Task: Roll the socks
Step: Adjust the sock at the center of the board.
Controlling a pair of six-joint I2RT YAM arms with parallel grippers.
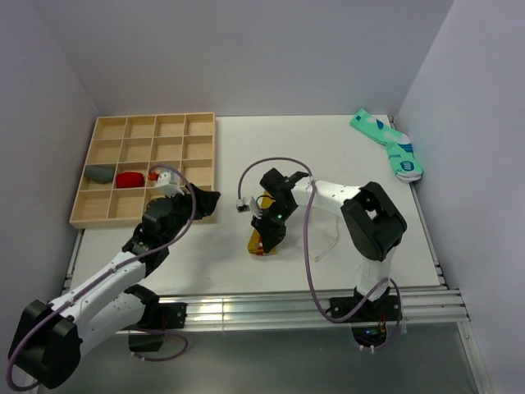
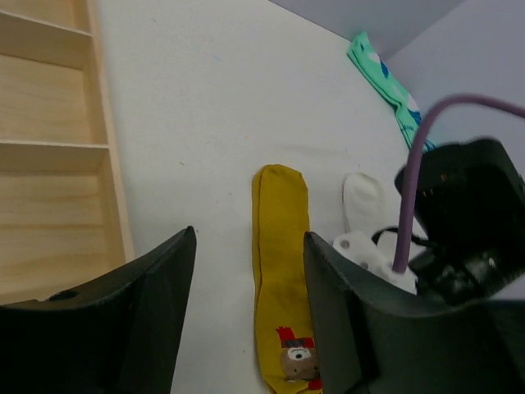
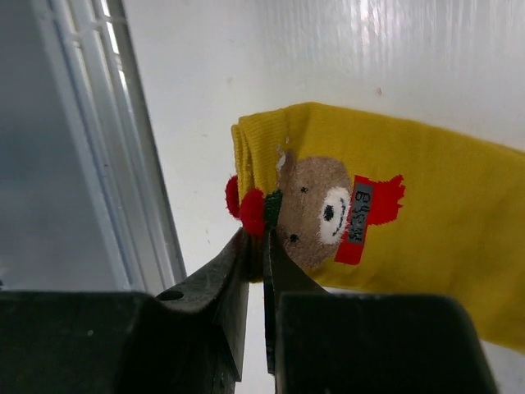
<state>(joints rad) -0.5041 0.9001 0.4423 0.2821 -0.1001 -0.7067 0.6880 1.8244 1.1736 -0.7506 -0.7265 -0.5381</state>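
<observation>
The mustard-yellow sock (image 2: 281, 263) lies flat and lengthwise on the white table, its red-and-brown bear mark (image 3: 328, 209) near the cuff. My right gripper (image 3: 262, 246) is shut on the cuff edge of that sock, next to the bear mark and its red pompom. In the top view this gripper (image 1: 267, 234) sits over the sock's near end (image 1: 258, 245). The white sock (image 2: 362, 201) lies beside the yellow one, partly hidden under the right arm. My left gripper (image 2: 246, 328) hovers open over the table, with the yellow sock showing between its fingers, untouched.
A wooden compartment tray (image 1: 86, 220) stands at the left, with a grey bundle (image 1: 100, 173) and a red bundle (image 1: 129, 179) in it. Teal patterned socks (image 1: 390, 144) lie at the far right corner. The table's metal front rail (image 3: 107, 164) is close to the right gripper.
</observation>
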